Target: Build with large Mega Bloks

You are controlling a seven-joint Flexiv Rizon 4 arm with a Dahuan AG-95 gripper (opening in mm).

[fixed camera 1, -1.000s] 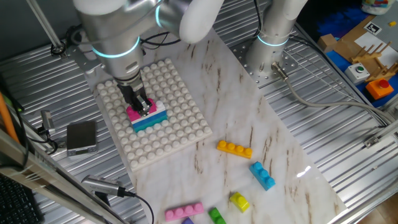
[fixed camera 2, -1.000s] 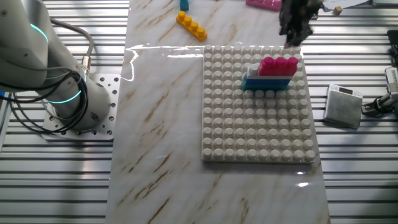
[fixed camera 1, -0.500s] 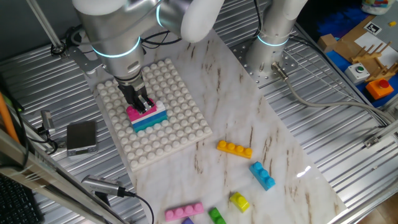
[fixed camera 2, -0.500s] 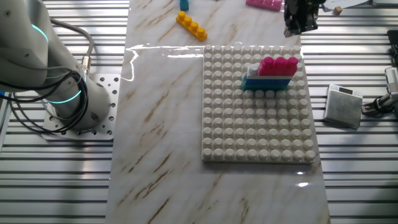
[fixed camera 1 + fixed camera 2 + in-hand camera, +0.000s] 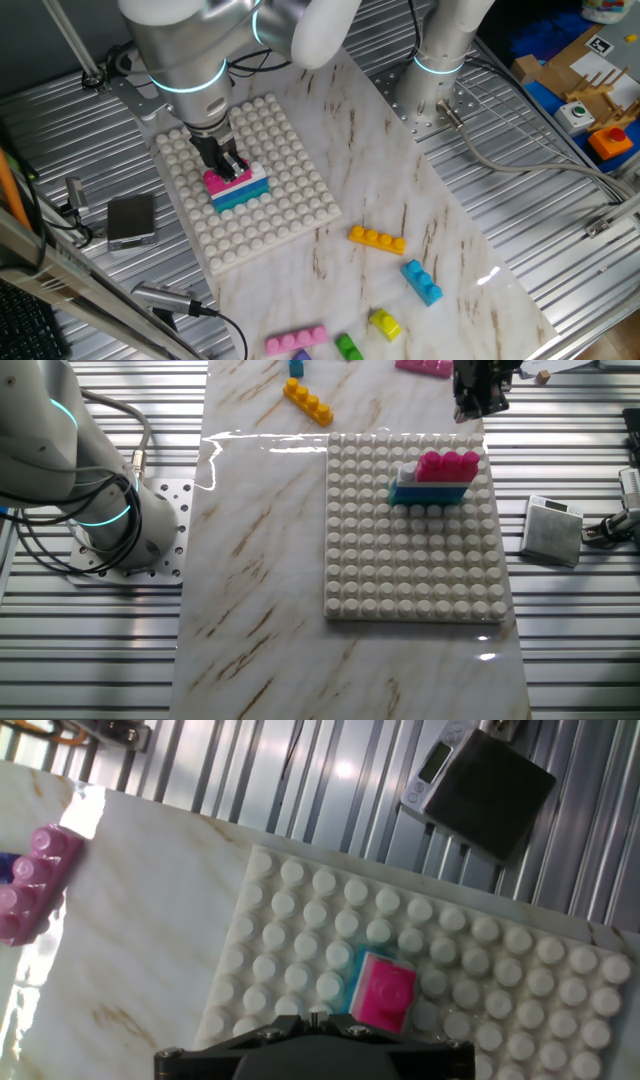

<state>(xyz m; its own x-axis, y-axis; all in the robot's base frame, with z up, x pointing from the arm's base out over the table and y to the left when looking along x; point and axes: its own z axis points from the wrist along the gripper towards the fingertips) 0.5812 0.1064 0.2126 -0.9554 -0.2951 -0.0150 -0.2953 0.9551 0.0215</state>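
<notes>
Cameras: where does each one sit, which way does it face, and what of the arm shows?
One fixed view: high, looking down at the baseplate; arm and pincer over the stack.
The other fixed view: opposite side; robot base at left, pincer at top.
Hand view: looks down on the stack; only the pincer body shows.
All share the stack.

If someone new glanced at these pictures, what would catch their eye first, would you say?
Probably the bright pink brick stacked on white and teal ones, standing on the white studded baseplate with the gripper hovering above it. Next, the loose orange brick and blue brick on the marble tabletop nearby.
</notes>
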